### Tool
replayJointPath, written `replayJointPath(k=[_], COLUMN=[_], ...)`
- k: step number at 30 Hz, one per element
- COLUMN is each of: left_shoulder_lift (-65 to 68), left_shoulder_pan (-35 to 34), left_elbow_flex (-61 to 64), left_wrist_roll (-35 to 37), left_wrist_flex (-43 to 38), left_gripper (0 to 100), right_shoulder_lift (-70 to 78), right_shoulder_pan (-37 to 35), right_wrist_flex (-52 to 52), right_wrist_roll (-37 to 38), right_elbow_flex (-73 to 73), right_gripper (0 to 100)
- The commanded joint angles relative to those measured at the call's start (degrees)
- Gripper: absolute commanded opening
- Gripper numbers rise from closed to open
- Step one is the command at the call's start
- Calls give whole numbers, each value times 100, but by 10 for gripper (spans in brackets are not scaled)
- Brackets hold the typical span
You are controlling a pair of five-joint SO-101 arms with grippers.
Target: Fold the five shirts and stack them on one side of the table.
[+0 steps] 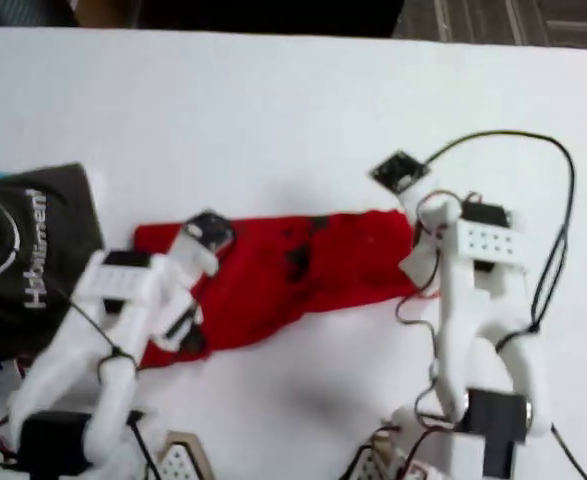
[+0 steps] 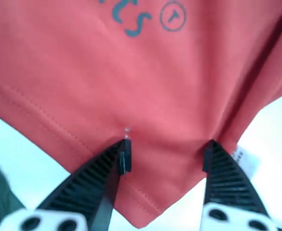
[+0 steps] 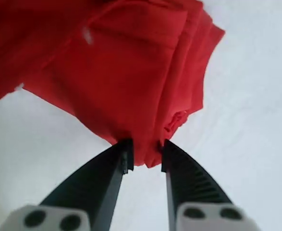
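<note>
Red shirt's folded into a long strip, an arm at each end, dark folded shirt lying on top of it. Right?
Not quite. The dark folded shirt with white print is not on the red cloth shirt; in the high view it lies beside it on the white table, bare table between them. Rest stands.

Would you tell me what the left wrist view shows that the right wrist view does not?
Left wrist view: teal print on the red shirt, a white label at its edge, and the left gripper open over a corner. Right wrist view: the right gripper shut on a bunched fold. Shared: the red shirt on the white table.
</note>
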Motion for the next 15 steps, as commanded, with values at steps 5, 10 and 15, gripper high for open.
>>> replayJointPath(k=[5, 10, 15], left_shoulder_lift=[-255, -308, -308], left_shoulder_pan=[-18, -18, -18], left_elbow_flex=[40, 4, -347], left_wrist_roll=[-62, -53, 229], left_wrist_flex=[79, 18, -44], left_gripper=[264, 264, 264], right_shoulder_lift=[743, 462, -48], right_shoulder_pan=[189, 813, 664], right_wrist_flex=[-163, -119, 514], right_wrist_roll=[149, 642, 624], right_elbow_flex=[-167, -396, -1116], right_gripper=[108, 108, 111])
